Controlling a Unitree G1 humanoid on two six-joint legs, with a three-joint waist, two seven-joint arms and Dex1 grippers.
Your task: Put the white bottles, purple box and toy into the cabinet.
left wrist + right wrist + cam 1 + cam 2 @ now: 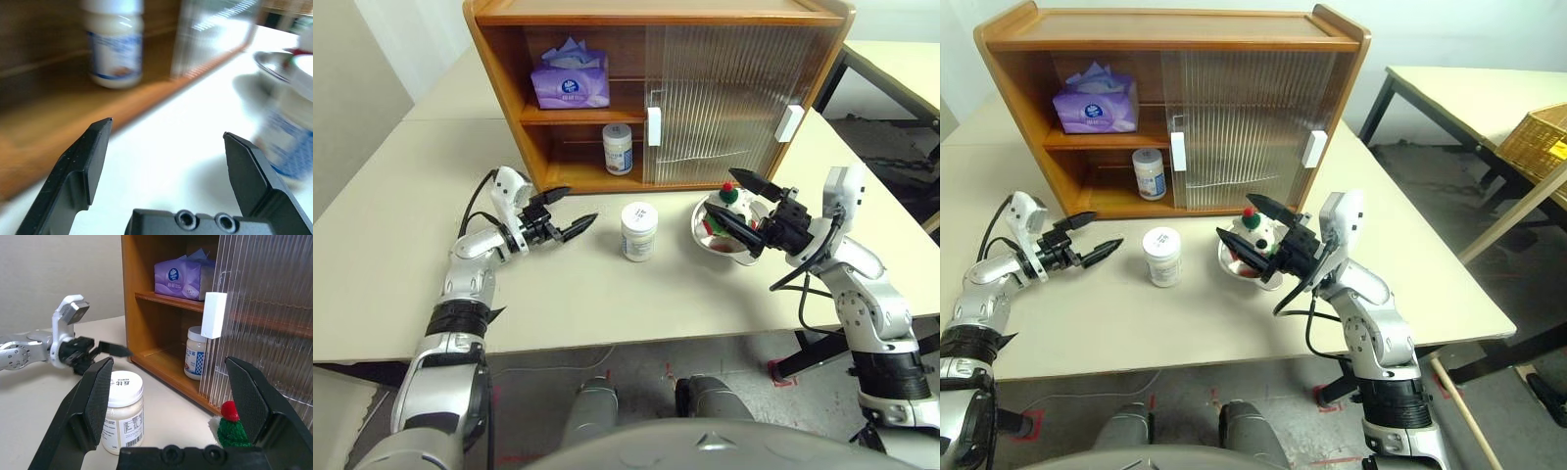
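Beside the wooden two-shelf cabinet, the left gripper is hanging open and empty. One squat white plastic jar is standing on the lower shelf, the other on the pale surface. The lavender tissue pack is sitting above. The right gripper is gaping over the plush snowman in the steel bowl.

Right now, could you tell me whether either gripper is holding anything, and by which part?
Nothing is held. The left gripper is open over bare table, apart from the white bottle. The right gripper is open above the steel bowl.
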